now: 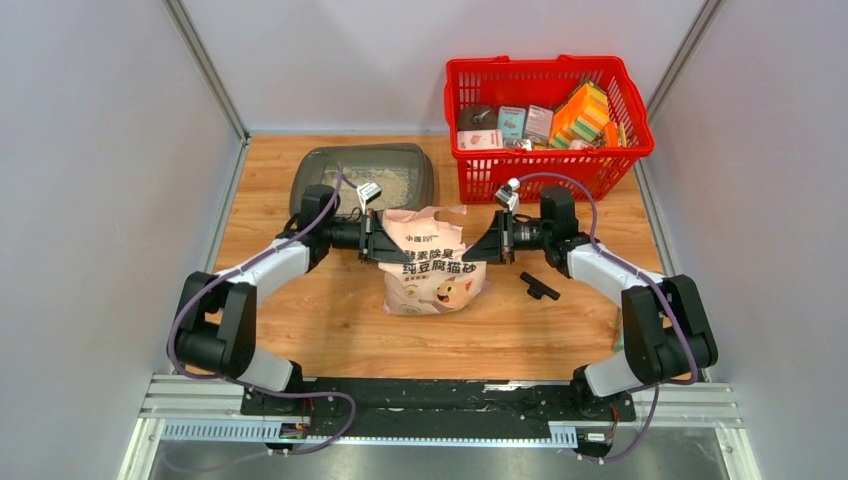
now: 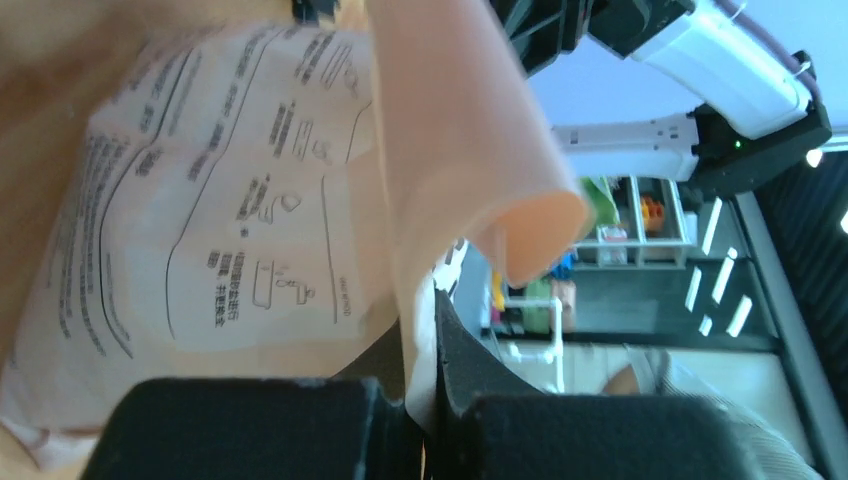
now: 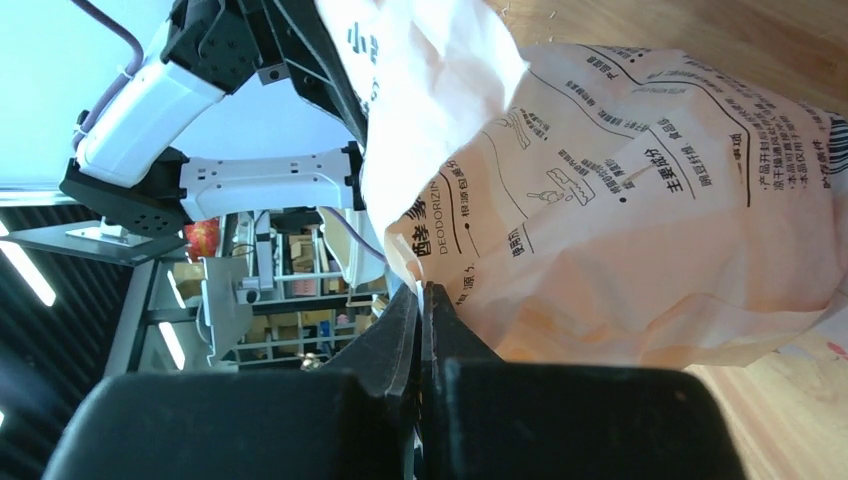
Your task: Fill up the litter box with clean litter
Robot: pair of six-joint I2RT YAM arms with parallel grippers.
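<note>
1. Litter bag (image 1: 433, 265): pinkish-cream with dark lettering and a ragged open top. It stands upright at mid-table (image 1: 330, 320), between the two grippers.
2. Left gripper (image 1: 384, 240): clamped on the bag's upper left edge. The left wrist view shows the film pinched between closed jaws.
3. Right gripper (image 1: 489, 240): clenched on the upper right edge. The right wrist view shows its jaws meeting on the film.
4. Litter box (image 1: 330, 155): dark grey, far left of the table, just behind the bag. Pale granules (image 1: 395, 185) inside it show in the top view alone. The left gripper and the bag top cover its near rim.
5. Wrist views: these add the bag's printed instruction panels and the opposite arm, but not the box.
6. Red basket (image 1: 550, 68): far right, packed with cartons, beside the box but apart from it.
7. Black T-shaped piece (image 1: 539, 287): on the table right of the bag, near the right forearm.
</note>
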